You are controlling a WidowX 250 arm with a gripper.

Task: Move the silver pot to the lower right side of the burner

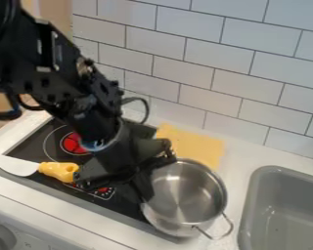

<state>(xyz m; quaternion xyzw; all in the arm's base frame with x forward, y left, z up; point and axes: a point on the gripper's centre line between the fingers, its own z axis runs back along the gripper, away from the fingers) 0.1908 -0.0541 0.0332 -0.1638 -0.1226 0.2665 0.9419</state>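
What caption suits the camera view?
A robot arm leans over a stove, with a silver pot at the stove's right edge.

The arm (94,114) is built of black, blocky segments, studded with small dark bolt heads (88,62). Black cables (146,108) are looped out from its sides. An upper bracket (57,53) is edged in pale grey, and the lower tube (101,132) is marked with bluish patches (94,145). The gripper (145,194) is finished in black, with angular side pieces.

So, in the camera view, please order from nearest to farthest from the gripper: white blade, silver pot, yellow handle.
1. Silver pot: right beside the gripper, toward picture right.
2. Yellow handle: toward picture left.
3. White blade: farther left, beyond the handle.
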